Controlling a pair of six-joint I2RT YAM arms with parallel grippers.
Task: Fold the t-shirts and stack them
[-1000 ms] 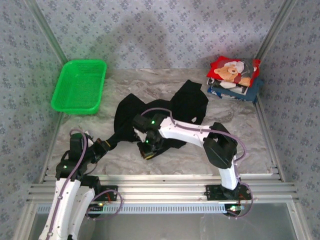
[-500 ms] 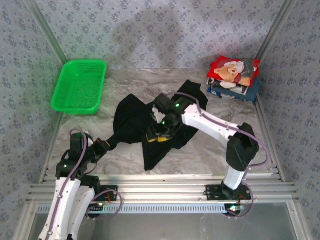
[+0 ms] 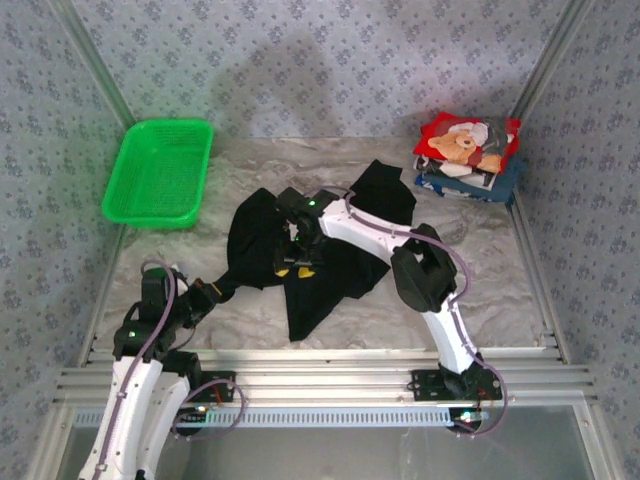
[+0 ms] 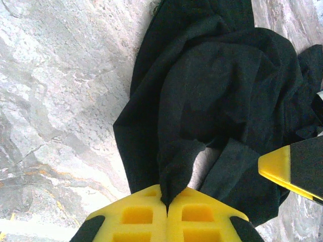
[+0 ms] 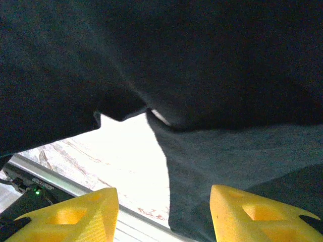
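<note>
The left gripper (image 4: 166, 199) is shut tight on the near left end of the black shirt (image 4: 217, 91). The right gripper (image 3: 293, 268) is half open over its middle, holding nothing.

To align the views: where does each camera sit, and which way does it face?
Top external: above, behind the bases, facing down at the table; left arm, right arm show.
Left wrist: on that wrist, facing along the left gripper, shut on the black t-shirt.
Right wrist: on that wrist, facing past the open right gripper.
Shared: all three see the black t-shirt.
</note>
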